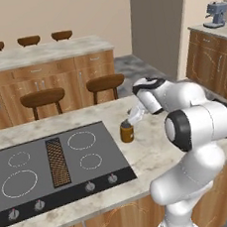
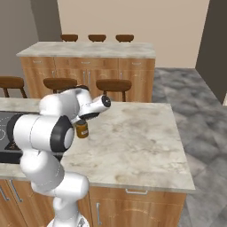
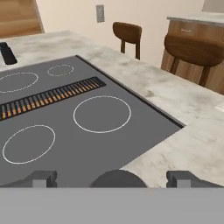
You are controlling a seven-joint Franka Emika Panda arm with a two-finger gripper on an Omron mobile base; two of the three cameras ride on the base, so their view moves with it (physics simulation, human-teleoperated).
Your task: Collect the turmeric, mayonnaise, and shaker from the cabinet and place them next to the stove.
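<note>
Lid: dark round top of the turmeric (image 3: 117, 178) sits at the bottom edge of my hand view, between my two fingertips, nearest the lens.
Bench: pale marble top (image 2: 133, 137) carries everything I work on; stools stand along its far side.
Stove: dark cooktop (image 1: 56, 162) is set into the bench to the left of the jar, its near corner just beside the jar but not under it.
End effector: mine (image 1: 134, 116) reaches in at a slant from the turmeric's right side, jaws spread wide, one fingertip (image 3: 41, 178) on each side of the lid with a gap either way; I hold nothing.
Turmeric: amber jar stands upright on the bench (image 1: 127, 132), right next to the stove's right edge, seen in the right base view too (image 2: 82, 129).
Key relation: jar stands in front of my slanted end effector, long axis vertical, centred between the tips; I judge it placed and released, so my way out is back to the right along the hand's slant, away from the jar.
Remaining: mayonnaise and shaker not yet beside the stove, as I judge it.
</note>
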